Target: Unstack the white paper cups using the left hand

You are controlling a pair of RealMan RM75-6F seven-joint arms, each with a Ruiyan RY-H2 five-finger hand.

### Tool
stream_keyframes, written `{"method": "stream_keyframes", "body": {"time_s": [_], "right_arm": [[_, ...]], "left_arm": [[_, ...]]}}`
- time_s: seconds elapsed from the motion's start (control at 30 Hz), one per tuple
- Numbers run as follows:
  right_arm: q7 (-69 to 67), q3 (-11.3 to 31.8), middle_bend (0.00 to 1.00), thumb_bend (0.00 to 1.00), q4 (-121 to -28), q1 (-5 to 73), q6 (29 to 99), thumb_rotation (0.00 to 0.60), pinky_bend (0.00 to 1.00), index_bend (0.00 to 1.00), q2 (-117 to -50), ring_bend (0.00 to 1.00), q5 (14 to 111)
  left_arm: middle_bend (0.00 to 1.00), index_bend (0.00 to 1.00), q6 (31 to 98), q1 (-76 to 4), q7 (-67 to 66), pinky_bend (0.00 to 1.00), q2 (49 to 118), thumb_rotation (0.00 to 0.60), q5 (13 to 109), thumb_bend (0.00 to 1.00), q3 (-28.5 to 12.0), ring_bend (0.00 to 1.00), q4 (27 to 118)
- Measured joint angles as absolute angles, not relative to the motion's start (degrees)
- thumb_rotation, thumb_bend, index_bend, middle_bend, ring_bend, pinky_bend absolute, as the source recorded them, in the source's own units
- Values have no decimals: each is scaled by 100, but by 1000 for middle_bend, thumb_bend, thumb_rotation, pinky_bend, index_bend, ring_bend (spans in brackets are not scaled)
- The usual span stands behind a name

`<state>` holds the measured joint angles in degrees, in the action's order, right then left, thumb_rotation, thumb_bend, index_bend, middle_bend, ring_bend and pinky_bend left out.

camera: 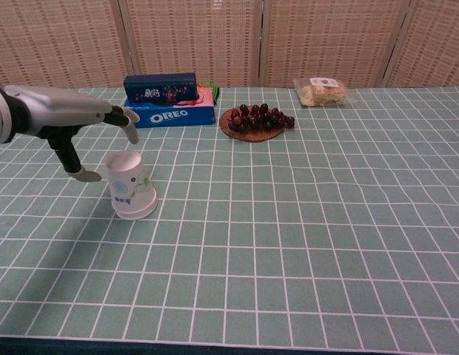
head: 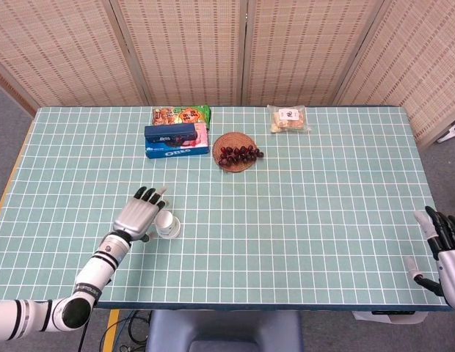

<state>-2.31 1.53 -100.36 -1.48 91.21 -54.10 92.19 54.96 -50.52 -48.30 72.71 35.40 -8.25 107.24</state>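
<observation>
The white paper cups stand upside down as one stack on the green gridded table, at front left. My left hand hovers just left of the stack with fingers spread, thumb hanging beside the cup's top; nothing is held and I cannot tell whether it touches. My right hand hovers open at the table's front right corner, far from the cups; the chest view does not show it.
At the back stand a blue Oreo box with a smaller blue box on top, a snack pack, a wicker plate of grapes and a bagged snack.
</observation>
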Motion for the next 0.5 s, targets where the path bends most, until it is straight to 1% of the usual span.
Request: {"method": "stream_keyframes", "body": {"time_s": [0.5], "right_arm": [[-271,164,0,339,-10026,-149,9122,600,0,35,-5382,0,9162]], "left_arm": [[0,287,5394,-5352,-4423,0,7375,600,3499,295,-591,0,10411]]}}
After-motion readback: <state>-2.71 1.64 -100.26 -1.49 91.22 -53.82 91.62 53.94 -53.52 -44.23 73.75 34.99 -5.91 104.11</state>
